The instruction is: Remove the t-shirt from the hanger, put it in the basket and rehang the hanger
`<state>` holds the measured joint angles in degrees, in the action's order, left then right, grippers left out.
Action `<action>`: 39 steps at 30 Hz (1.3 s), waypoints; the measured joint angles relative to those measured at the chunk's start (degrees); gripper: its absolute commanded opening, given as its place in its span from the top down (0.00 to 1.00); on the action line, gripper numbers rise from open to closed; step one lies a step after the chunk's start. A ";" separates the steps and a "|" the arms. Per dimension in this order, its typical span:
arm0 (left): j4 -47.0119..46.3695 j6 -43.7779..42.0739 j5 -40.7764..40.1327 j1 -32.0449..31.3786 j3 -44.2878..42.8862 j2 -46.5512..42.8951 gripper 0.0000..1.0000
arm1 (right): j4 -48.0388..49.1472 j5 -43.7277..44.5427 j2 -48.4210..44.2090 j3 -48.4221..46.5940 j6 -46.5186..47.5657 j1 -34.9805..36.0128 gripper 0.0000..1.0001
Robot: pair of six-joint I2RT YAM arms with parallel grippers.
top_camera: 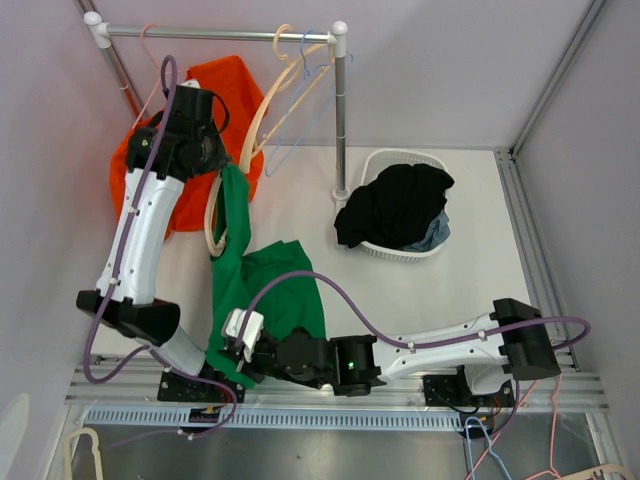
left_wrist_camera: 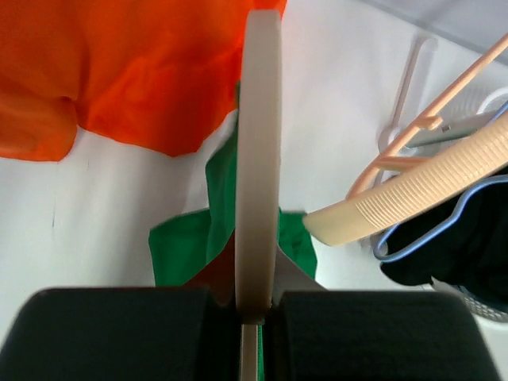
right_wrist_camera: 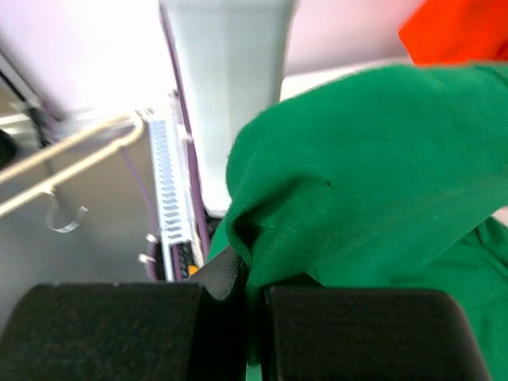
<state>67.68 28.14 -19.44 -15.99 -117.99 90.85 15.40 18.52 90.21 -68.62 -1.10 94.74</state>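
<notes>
Item: green t-shirt (top_camera: 270, 290), trailing from cream hanger (left_wrist_camera: 258, 159) toward 6 o'clock.
Grips: left gripper (left_wrist_camera: 255, 305) clamped on hanger bar; right gripper (right_wrist_camera: 254, 305) pinching fabric fold.
Risks: collar snags on hanger arm (apparently threaded through); thin pinch slips under pull; hanger twists loose.

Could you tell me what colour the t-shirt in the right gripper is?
Plain green: the t-shirt held by the right gripper shows best in the right wrist view.

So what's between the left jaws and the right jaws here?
The green t-shirt: the top view shows it hanging from the cream hanger clamped in the left jaws, running down to the right jaws, which pinch a fold of it.
</notes>
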 measured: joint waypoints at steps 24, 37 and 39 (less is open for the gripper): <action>-19.37 -2.58 26.32 4.17 45.44 -63.52 0.99 | -17.81 -2.99 6.82 -14.29 -18.05 -26.93 1.00; -10.05 -6.56 30.05 4.17 41.99 -66.45 0.99 | -26.08 3.76 6.36 -12.59 -22.01 -32.89 1.00; -10.71 -7.21 29.70 4.17 41.81 -67.23 0.99 | -26.21 4.87 3.96 -9.75 -22.49 -32.24 1.00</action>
<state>56.97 20.93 10.26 -11.81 -76.18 23.62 -10.81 23.40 94.17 -78.37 -23.59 62.50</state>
